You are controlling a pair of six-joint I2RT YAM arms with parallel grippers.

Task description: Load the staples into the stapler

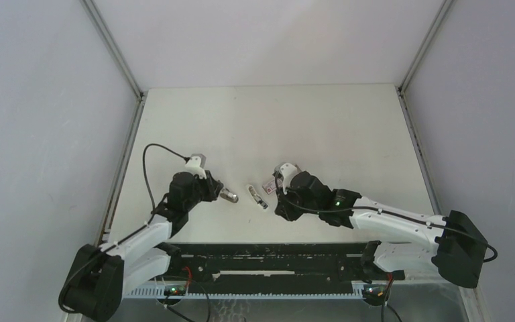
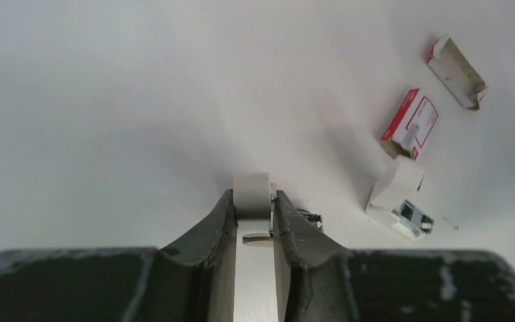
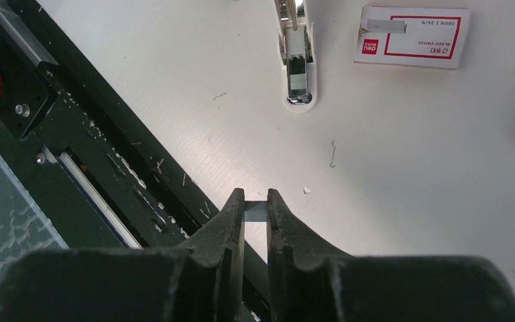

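Beside the open stapler (image 3: 298,67) lies the staples box (image 3: 412,37); right gripper (image 3: 255,198) pinches a thin grey strip (image 3: 255,211), left gripper (image 2: 253,196) clamps a white bar (image 2: 251,188). Insertion step: the strip, probably staples, must align with the stapler's channel.

Two arms: left arm (image 1: 141,236), right arm (image 1: 390,221); two grippers: left gripper (image 2: 253,200), right gripper (image 3: 255,199); one stapler (image 3: 298,62); one red staples box (image 3: 412,37); one grey tray (image 2: 456,64), apart from box; one thin grey strip (image 3: 255,211), pinched by right gripper; one white-and-metal piece (image 2: 251,190), pinched by left gripper; one bent wire bit (image 3: 333,153); one table (image 1: 275,121); loose flecks too small to count.
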